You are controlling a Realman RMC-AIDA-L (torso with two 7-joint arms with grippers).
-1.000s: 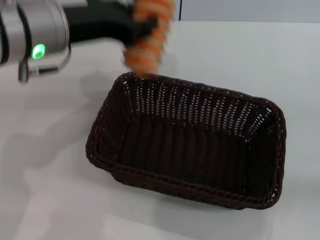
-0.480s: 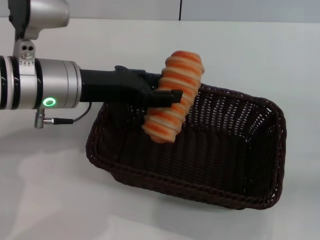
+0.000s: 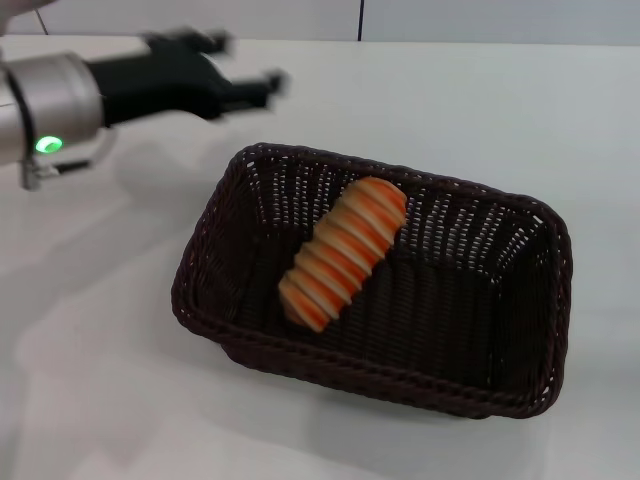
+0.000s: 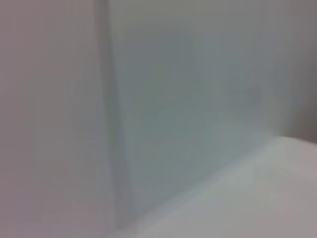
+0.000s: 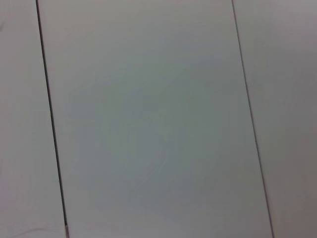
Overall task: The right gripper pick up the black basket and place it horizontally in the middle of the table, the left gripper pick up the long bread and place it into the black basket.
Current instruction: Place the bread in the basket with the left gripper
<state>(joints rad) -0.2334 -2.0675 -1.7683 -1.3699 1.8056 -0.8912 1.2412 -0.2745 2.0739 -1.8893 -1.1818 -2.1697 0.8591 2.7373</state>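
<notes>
- The long bread (image 3: 343, 254), a small oblong loaf with orange-brown crust and pale cream ridged stripes, now lies loose inside the black basket (image 3: 520, 395); half a second ago it hung clamped in the jaws above the basket's back-left part.
- It lies diagonally on the basket floor: one end close to the front-left wall, the other propped against the sloping back wall near its middle. Nothing touches it but the weave.
- The left gripper (image 3: 255, 82), black jaws on a silver-grey cylindrical arm with a small green light, has let go and pulled back. It sits up and behind the basket's back-left corner, well apart from the rim, jaws spread and holding nothing. It is blurred, so likely mid-retreat.
- The black basket, a large rectangular dark woven wicker piece with a braided rim, has not shifted over the last second. It rests long side across on the table (image 3: 90, 400), a plain white smooth top.
- The right gripper appears in no view. The right wrist view shows only pale panels with dark seams.
- The left wrist view shows a blurred pale wall, nothing of use.
- Judgement: both steps look done, basket placed and bread in it. What remains is parking the left arm.
</notes>
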